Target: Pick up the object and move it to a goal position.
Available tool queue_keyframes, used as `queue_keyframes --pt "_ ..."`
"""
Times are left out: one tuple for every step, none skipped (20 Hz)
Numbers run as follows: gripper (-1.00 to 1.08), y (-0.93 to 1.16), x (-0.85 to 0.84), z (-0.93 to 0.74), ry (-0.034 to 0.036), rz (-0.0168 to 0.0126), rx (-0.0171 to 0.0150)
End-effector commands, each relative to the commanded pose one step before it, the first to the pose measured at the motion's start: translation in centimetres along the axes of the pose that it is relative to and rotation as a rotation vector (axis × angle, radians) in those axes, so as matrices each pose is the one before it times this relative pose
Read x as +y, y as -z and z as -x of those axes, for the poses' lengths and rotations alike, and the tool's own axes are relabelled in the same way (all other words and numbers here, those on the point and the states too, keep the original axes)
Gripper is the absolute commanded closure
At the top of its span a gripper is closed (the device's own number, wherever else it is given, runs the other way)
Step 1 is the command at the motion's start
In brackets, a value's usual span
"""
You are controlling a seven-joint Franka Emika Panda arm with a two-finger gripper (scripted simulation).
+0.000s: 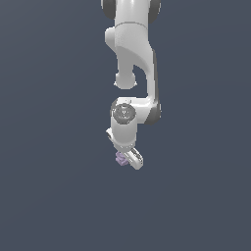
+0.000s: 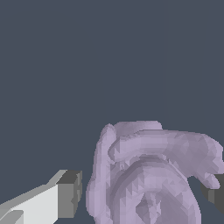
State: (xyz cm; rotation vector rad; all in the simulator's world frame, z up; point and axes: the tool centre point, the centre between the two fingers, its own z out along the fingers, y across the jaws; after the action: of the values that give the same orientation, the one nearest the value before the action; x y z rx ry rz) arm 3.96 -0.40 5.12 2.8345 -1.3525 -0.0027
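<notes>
The object (image 2: 148,175) is a pale lavender lump with a ridged, swirled top. In the wrist view it sits between my two fingers and fills most of the space there. My gripper (image 2: 140,194) is open around it. One finger pad (image 2: 69,194) stands a narrow gap away from the lump. The other pad (image 2: 213,192) is at the lump's far side, partly cut off by the picture edge. In the exterior view the gripper (image 1: 128,159) points down and the object (image 1: 120,158) peeks out at its left side, mostly hidden by the hand.
The flat dark grey-blue floor (image 1: 49,196) spreads all around. The white arm (image 1: 132,59) reaches down from the top of the exterior view. No other objects show.
</notes>
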Motion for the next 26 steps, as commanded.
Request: queue_keyframes --pt "-0.92 -0.246 -0.105 -0.083 -0.00025 -0.00151 0.00109" --pt "-0.92 0.013 -0.013 -0.013 0.0 0.0 0.0" --pt "1.08 0.0 0.0 0.0 0.0 0.0 0.0" --pt "1.08 0.0 0.0 0.0 0.0 0.0 0.0" --pt "1.08 0.0 0.0 0.0 0.0 0.0 0.0" --pt "1.08 0.0 0.0 0.0 0.0 0.0 0.0" --pt "1.08 0.0 0.0 0.0 0.0 0.0 0.0" --pt "1.08 0.0 0.0 0.0 0.0 0.0 0.0" --pt "1.08 0.0 0.0 0.0 0.0 0.0 0.0" --pt "1.08 0.0 0.0 0.0 0.0 0.0 0.0" --pt "1.08 0.0 0.0 0.0 0.0 0.0 0.0" --pt "1.08 0.0 0.0 0.0 0.0 0.0 0.0" --pt "1.08 0.097 -0.082 -0.003 0.00067 -0.00171 0.00096" --pt "1.08 0.006 0.014 0.005 0.0 0.0 0.0" --pt "1.08 0.019 0.041 0.015 0.0 0.0 0.0" --pt "1.08 0.032 0.069 0.026 0.0 0.0 0.0" --pt "1.08 0.045 0.097 0.036 0.0 0.0 0.0" --pt "1.08 0.058 0.126 0.047 0.0 0.0 0.0" --pt "1.08 0.071 0.154 0.057 0.0 0.0 0.0" --pt "1.08 0.085 0.183 0.068 0.0 0.0 0.0" --pt "1.08 0.099 0.213 0.079 0.0 0.0 0.0" --pt "1.08 0.113 0.243 0.091 0.0 0.0 0.0" --pt "1.08 0.127 0.274 0.102 0.0 0.0 0.0" --pt "1.08 0.142 0.305 0.114 0.0 0.0 0.0" --pt "1.08 0.157 0.338 0.126 0.0 0.0 0.0" --pt "1.08 0.173 0.371 0.138 0.0 0.0 0.0"
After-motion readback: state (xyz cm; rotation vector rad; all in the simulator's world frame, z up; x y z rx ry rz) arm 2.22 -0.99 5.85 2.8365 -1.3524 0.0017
